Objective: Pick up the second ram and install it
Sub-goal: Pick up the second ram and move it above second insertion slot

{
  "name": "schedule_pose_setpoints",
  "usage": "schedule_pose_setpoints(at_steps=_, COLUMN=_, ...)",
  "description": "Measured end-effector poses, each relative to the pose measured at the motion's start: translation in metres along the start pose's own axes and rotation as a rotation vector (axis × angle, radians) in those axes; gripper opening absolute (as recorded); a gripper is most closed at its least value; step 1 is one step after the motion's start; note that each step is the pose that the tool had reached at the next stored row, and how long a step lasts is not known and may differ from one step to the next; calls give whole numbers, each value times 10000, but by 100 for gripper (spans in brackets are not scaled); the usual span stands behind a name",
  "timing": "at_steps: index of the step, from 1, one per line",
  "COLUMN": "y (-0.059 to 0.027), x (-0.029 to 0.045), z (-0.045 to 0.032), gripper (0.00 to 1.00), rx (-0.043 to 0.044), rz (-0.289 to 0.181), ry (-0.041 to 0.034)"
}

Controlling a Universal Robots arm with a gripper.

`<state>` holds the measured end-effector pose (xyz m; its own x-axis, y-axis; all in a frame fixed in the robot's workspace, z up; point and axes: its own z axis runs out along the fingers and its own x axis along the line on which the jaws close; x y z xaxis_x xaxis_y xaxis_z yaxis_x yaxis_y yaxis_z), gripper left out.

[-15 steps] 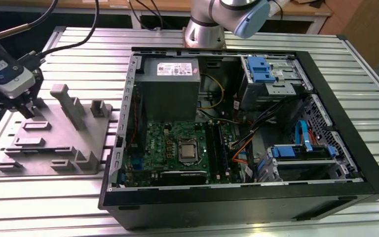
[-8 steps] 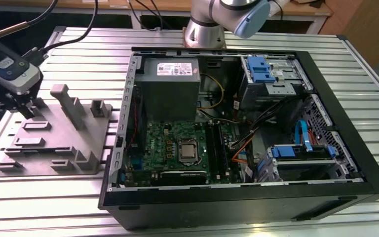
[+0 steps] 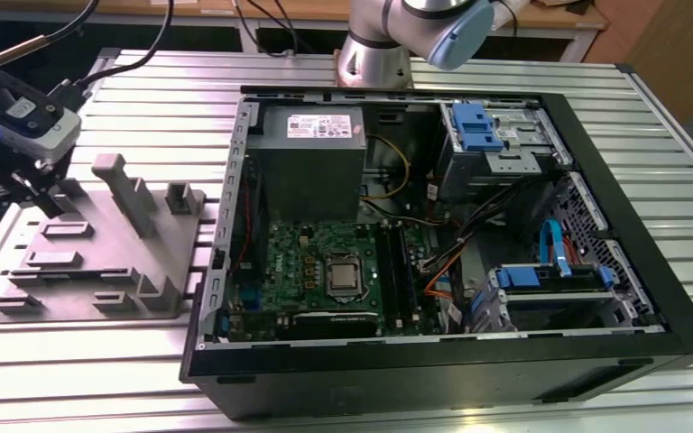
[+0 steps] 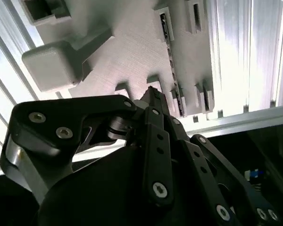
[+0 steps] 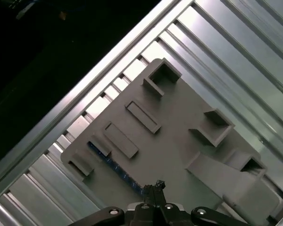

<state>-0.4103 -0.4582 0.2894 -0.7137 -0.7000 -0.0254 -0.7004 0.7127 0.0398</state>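
Slatted aluminium table under everything; grey moulded tray at exterior view's left, tall upright post on its far part, several rectangular pockets; open black PC case just beside tray; inside: grey power supply, two blue drive caddies, blue cable, yellow wire.

I log the tray on the table, at the exterior view's left of the case. The second ram lies in it (edge slot).
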Motion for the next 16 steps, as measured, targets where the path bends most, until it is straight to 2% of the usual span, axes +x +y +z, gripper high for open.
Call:
schedule_pose_setpoints(at_steps=13, y=0, x=0, z=25, gripper=10, rx=-33, rz=-2367, ry=120)
schedule_pose_setpoints(at_steps=14, y=-1, x=1, z=26, gripper=10, rx=-29, rz=-2531, ry=138)
schedule_pose_setpoints(at_steps=15, y=-1, x=1, z=26, gripper=10, rx=-6, rz=-2659, ry=185)
schedule_pose_setpoints(at_steps=16, y=0, x=1, z=26, gripper=10, rx=40, rz=-2763, ry=265)
